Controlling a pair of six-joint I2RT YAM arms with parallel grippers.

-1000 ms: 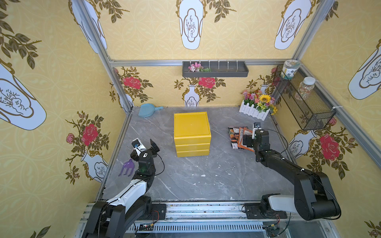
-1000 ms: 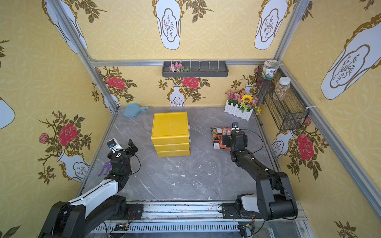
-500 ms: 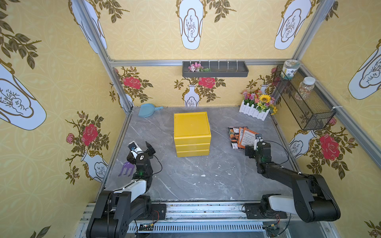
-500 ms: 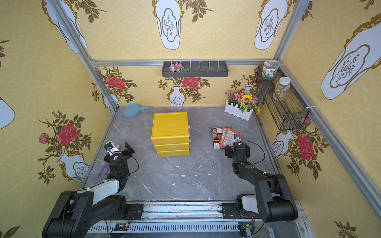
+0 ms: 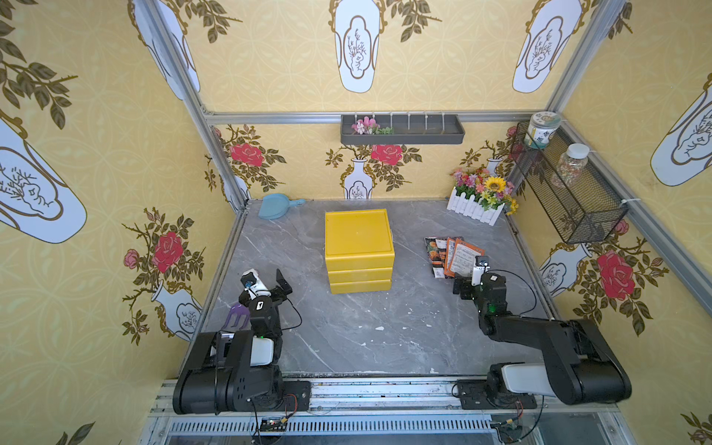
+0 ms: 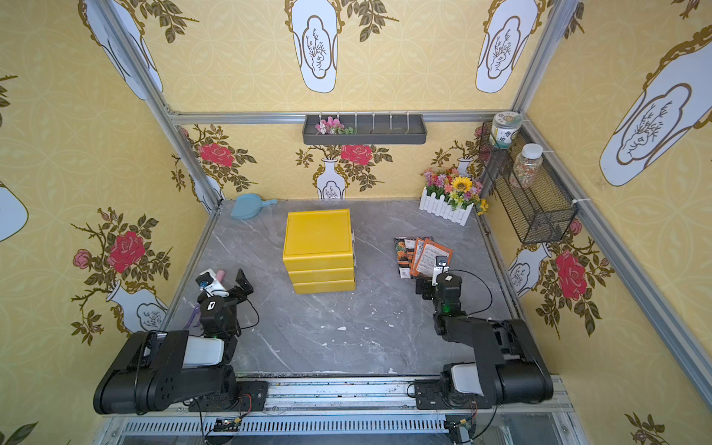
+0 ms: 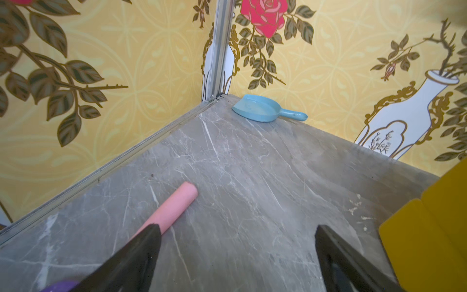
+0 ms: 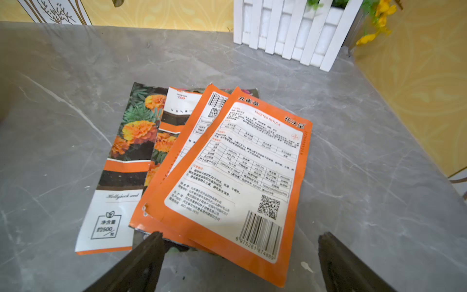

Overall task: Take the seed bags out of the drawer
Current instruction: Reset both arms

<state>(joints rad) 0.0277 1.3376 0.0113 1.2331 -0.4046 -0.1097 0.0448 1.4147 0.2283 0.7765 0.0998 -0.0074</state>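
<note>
Glossy orange-and-white seed bags point(image 8: 227, 164) lie fanned and overlapping on the grey marble tabletop point(image 5: 346, 327), right of the yellow plastic three-drawer chest point(image 5: 358, 250). All drawers look shut, so removal looks complete. Right gripper point(image 8: 241, 236) sits near the bags, jaws spread, empty. Left gripper point(image 7: 237, 227), left of chest, likewise released, still drawing back.

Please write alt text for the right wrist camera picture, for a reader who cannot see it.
Several seed bags lie in an overlapping fan on the grey marble table, the uppermost showing its orange-and-white printed back. The open right gripper is at their near edge, holding nothing; a white picket fence with flowers stands beyond them.
</note>
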